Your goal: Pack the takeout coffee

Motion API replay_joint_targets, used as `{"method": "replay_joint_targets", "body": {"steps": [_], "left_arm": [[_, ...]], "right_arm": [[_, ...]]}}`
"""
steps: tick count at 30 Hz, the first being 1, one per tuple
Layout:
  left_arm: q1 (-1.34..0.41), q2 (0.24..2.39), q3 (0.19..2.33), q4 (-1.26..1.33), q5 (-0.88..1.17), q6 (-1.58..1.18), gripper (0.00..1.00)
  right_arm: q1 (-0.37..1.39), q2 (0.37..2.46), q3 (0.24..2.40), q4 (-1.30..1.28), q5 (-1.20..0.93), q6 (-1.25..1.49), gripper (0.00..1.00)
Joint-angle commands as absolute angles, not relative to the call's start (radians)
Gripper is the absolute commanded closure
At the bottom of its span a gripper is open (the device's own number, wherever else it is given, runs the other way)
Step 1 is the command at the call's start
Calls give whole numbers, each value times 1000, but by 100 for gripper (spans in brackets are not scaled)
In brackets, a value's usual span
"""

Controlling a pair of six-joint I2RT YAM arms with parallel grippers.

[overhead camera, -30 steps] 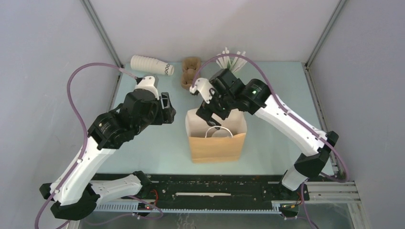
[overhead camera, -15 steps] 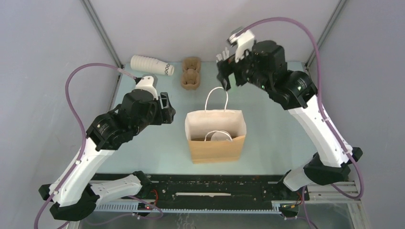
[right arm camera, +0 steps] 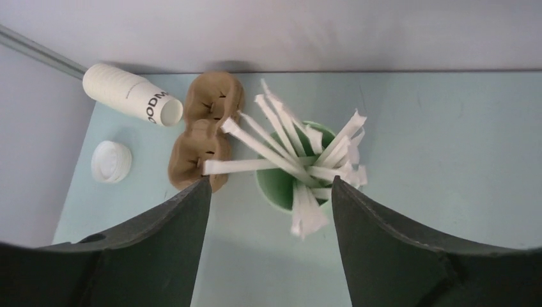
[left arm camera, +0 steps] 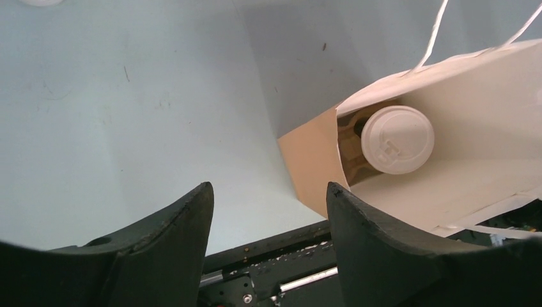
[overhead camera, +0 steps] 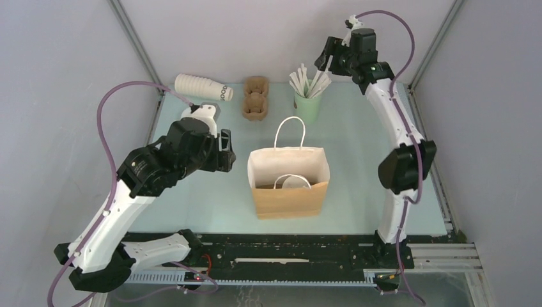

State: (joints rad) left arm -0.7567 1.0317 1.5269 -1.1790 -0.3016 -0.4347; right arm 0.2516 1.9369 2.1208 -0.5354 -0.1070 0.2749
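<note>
Right jaws, wide and empty, hang above the green cup (right arm camera: pixel 267 185) of white sticks (right arm camera: pixel 262 148). Left jaws, likewise wide and empty, hover beside the paper bag (overhead camera: pixel 291 199). The takeout coffee (left arm camera: pixel 397 139) stands lidded inside the bag. Packing the cup looks done; probably a stick comes next, needing a narrow pinch. The rear wall is close; the bench (overhead camera: pixel 364 166) right of the bag lies open.

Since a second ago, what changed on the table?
The right gripper left the paper bag, rose and swung to the back of the table. It now hangs open and empty above the green cup of sticks. Nothing was picked up. The left gripper barely shifted, open beside the bag. The lidded cup sits inside the bag. The cup stack and carrier tray are unmoved.
</note>
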Motion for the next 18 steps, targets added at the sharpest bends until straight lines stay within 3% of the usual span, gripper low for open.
{"method": "replay_joint_targets", "body": {"steps": [1, 18], "left_arm": [[-750, 1028, 1563, -1208, -285, -393, 30], [-725, 1097, 1597, -1206, -286, -359, 28]], "right_arm": [[199, 2064, 2268, -499, -264, 394, 26], [199, 2280, 2372, -466, -220, 327, 57]]}}
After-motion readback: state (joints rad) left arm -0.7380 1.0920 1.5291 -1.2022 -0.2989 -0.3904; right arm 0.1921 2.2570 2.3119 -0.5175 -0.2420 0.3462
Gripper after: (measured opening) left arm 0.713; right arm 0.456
